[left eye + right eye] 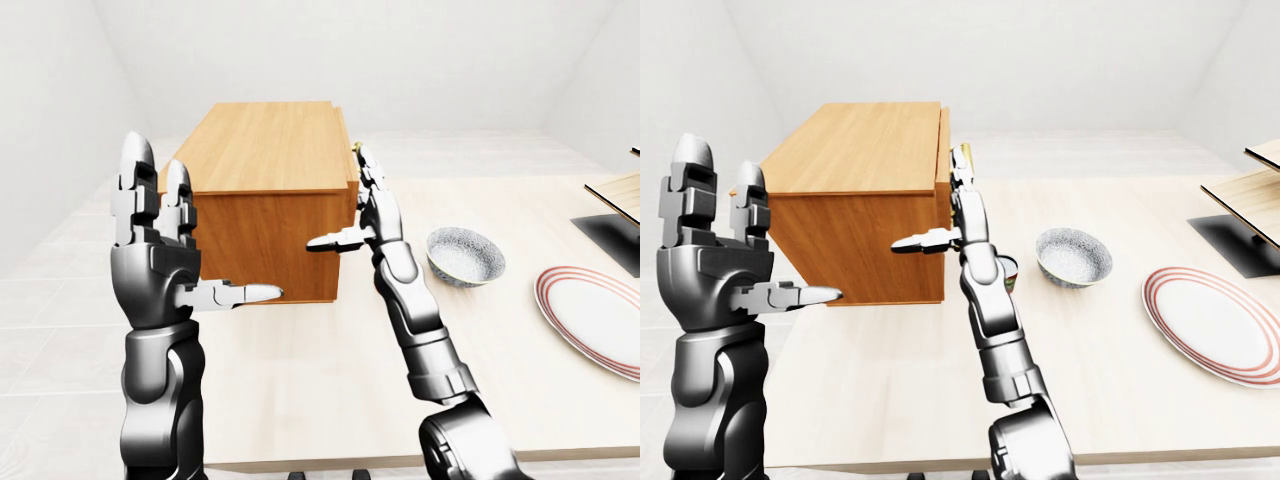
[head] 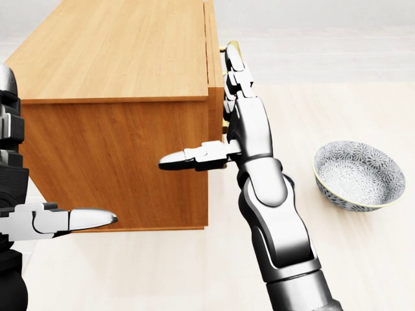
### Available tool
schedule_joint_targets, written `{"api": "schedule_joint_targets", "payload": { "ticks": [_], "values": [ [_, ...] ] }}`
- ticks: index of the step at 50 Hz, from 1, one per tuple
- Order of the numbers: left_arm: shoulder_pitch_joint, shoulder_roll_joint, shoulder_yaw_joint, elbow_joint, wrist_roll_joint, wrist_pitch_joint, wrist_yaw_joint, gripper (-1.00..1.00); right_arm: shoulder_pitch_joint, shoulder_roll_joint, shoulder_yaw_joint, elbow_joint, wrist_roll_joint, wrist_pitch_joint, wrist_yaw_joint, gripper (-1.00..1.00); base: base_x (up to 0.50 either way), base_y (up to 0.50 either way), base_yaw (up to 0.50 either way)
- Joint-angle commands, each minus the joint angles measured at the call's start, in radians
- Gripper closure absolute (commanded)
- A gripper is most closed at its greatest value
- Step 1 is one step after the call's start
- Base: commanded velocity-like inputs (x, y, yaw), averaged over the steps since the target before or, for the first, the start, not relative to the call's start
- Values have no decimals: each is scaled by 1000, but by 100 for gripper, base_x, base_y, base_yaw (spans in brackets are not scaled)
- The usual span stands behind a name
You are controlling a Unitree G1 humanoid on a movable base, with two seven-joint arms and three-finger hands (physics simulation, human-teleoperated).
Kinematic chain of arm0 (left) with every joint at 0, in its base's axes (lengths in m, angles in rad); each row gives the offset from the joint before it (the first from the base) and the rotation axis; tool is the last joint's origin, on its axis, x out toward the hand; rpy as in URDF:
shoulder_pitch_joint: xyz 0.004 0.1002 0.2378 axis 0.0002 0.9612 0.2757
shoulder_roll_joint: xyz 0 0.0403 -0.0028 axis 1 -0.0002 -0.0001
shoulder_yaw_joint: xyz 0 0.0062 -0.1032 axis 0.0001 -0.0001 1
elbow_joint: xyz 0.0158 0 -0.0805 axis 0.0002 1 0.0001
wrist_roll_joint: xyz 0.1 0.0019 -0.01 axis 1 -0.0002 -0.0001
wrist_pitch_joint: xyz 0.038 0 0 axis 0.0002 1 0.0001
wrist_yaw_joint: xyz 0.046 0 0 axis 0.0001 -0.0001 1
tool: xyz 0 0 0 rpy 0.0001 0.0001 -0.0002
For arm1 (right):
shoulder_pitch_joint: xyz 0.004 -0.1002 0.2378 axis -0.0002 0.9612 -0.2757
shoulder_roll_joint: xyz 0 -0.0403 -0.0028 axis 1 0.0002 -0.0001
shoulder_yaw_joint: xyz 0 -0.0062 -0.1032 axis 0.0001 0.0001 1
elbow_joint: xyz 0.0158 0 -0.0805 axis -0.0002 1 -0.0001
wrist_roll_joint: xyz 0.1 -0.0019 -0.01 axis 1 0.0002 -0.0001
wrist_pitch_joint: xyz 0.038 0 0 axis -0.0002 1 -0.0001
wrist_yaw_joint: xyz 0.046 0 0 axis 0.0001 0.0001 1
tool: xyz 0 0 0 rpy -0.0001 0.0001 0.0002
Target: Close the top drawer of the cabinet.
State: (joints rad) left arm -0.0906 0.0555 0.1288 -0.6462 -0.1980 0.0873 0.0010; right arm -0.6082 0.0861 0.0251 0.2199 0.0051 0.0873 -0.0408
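Currently: my right hand [image 2: 241, 113] open, flat on drawer [image 2: 214, 71], nearly flush with cabinet [image 2: 117, 71]. Left hand [image 1: 155, 265] open, idle. Risk: palm slipping off, leaving a gap.

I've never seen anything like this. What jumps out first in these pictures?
A big wooden cabinet fills the upper left of the head view, and the right robot hand lies flat with open fingers against its drawer, which looks pushed nearly flush. The left robot hand is raised, open and empty, at the left of the left-eye view. On the table to the right sit a patterned bowl and a red-ringed plate.
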Motion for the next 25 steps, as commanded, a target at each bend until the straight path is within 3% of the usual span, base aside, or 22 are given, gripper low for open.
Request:
{"api": "schedule_joint_targets", "payload": {
  "ticks": [1,25],
  "values": [
    [2,0,-1,2,-2,0,-1,-100,-22,38,38,56,70,0,41,-100,0,0,0],
    [-7,4,3,-5,-8,0,-1,-100,-17,113,98,149,32,0,81,-100,0,0,0]
  ]
}}
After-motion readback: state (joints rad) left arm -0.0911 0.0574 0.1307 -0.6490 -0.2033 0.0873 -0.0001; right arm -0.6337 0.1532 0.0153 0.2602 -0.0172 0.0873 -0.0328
